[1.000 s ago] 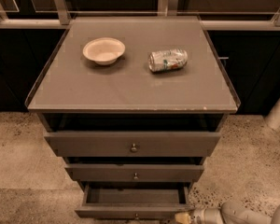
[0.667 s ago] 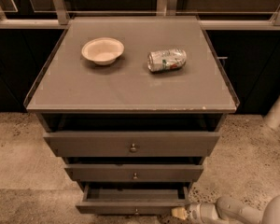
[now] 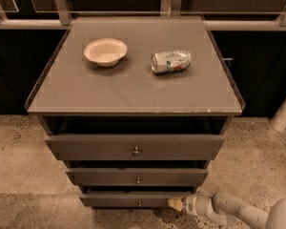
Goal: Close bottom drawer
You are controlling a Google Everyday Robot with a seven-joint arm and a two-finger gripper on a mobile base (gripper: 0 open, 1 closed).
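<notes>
The bottom drawer is the lowest of three grey-brown drawers, with a small round knob. Its front stands only a little forward of the cabinet, close under the middle drawer. My gripper comes in from the lower right on a white arm and its tip rests against the right end of the bottom drawer's front. The top drawer is the widest and sticks out most.
On the cabinet top lie a white bowl and a crushed can on its side. A white post stands at the right on the speckled floor. Dark cabinets and a rail run behind.
The bottom drawer has slid inward, from well pulled out to nearly flush. My gripper has followed it, moving forward and left against its right end.
</notes>
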